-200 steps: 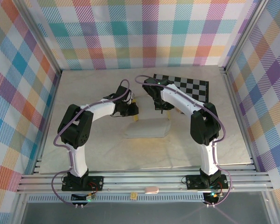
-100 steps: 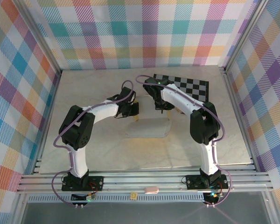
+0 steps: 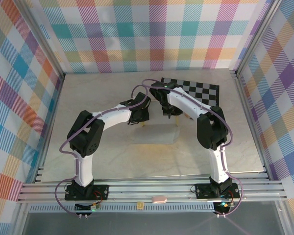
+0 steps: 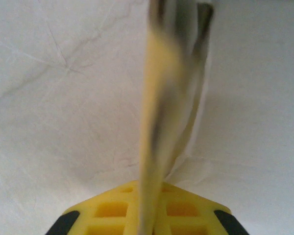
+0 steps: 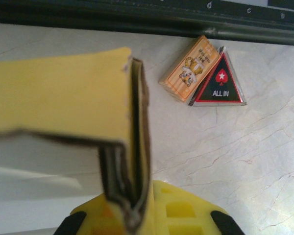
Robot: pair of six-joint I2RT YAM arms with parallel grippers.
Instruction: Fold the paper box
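paper box [image 5: 59,98]: light, thin, creases easily (left view blurry). left gripper [image 4: 148,215] and right gripper [image 5: 137,208] both pinch its upright walls; hold near the folds.

Overhead view: bright, even, diffuse light. The pale marbled tabletop [image 3: 83,98] reads near white, with only soft shadows under the arms. Left wrist view: the mustard-yellow cardboard paper box [image 4: 154,122] is a heavy smear close to the lens. Right wrist view: the box edge is soft, while the orange card pack [image 5: 191,68] and the black triangular "ALL IN" token [image 5: 219,83] are sharp.
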